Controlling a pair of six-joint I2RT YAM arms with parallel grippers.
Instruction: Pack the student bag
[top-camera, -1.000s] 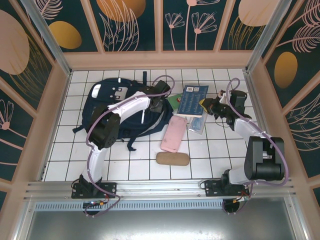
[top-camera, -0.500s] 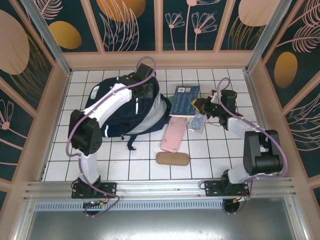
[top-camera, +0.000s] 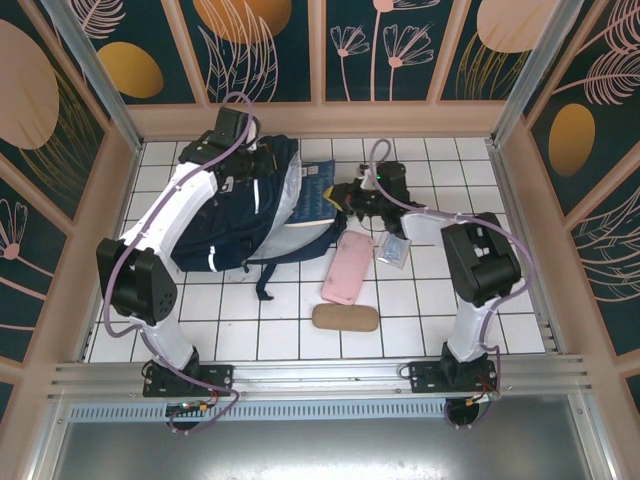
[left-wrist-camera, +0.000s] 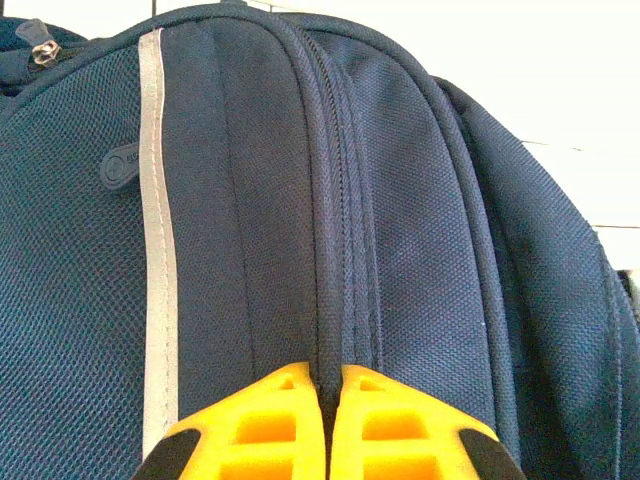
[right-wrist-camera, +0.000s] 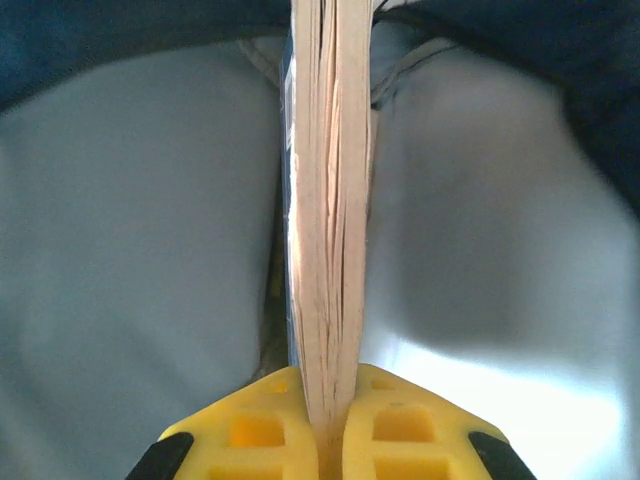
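Student bag lies diagonally, mouth facing right.

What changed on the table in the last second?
The left claw, gripping the backpack by its seam, pulled it up toward the far left. The right claw carried the blue book left into its opening. Pink pouch, brown case and clear packet stayed put.

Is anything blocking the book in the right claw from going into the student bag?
Nothing visible does. The right claw grips the book edge-on, its far end between the pale lining walls of the student bag; the left claw pinches a bag seam.
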